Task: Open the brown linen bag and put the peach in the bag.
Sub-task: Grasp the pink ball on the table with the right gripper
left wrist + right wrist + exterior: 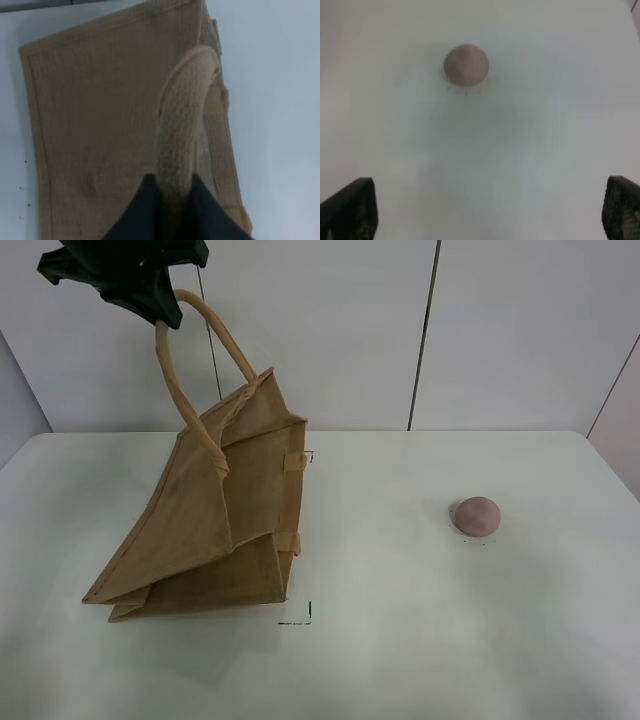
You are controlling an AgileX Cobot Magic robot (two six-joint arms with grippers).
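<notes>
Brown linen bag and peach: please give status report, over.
Left claw shut on one handle of brown linen bag, bag tilted. Right claw open, empty; peach untouched on table. Nothing between peach and bag.

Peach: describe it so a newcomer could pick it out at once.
Start at the white table with the brown bag on its left half. On the right half, well apart from it, lies the peach: the only small, round, dusty-pink thing.
</notes>
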